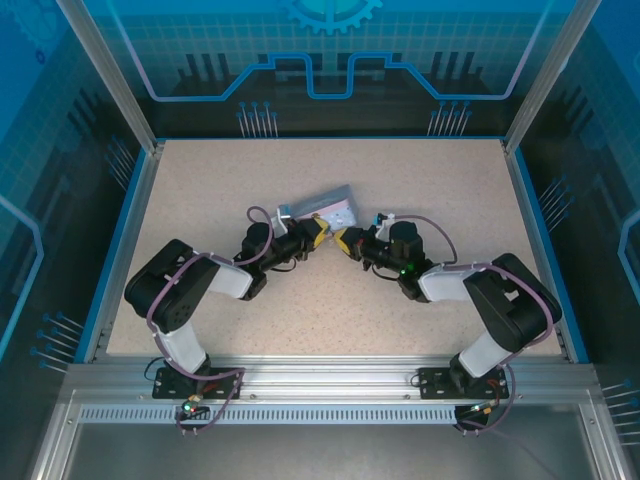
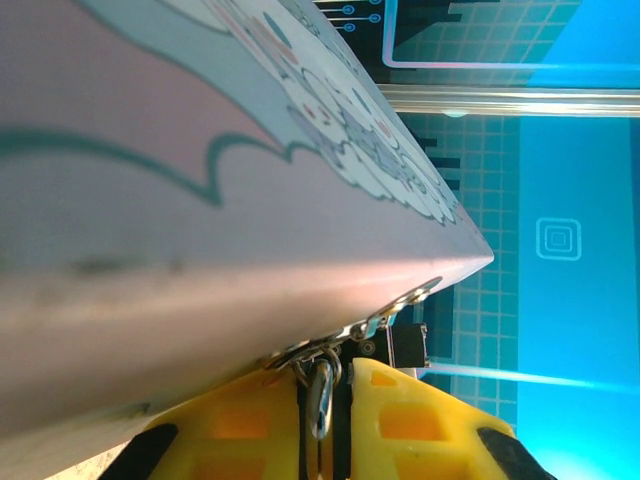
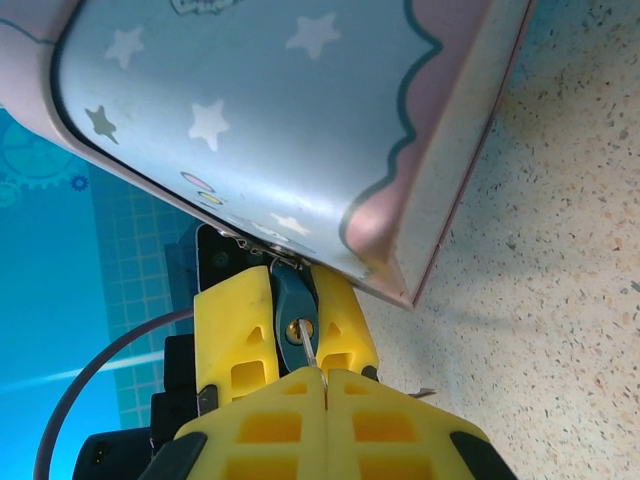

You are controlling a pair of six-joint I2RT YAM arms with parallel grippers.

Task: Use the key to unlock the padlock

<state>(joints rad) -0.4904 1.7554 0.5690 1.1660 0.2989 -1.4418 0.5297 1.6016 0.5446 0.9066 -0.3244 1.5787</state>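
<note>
A pale blue and pink tin (image 1: pixel 322 209), printed with stars and cartoons, is held tilted in the air above the middle of the speckled beige table (image 1: pixel 300 320), with blue patterned walls (image 1: pixel 330 60) around.

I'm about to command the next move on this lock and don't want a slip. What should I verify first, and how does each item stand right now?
1. The left gripper clamps the padlock: ok, it is pinched from both sides.
2. The right gripper is shut on the key: ok, the thin blade sticks out past its tips.
3. The key's tip meets the keyhole: ok.
4. The key is fully seated: cannot tell.
5. The padlock hangs through the hasp of the tin: ok, the shackle passes through it.
</note>
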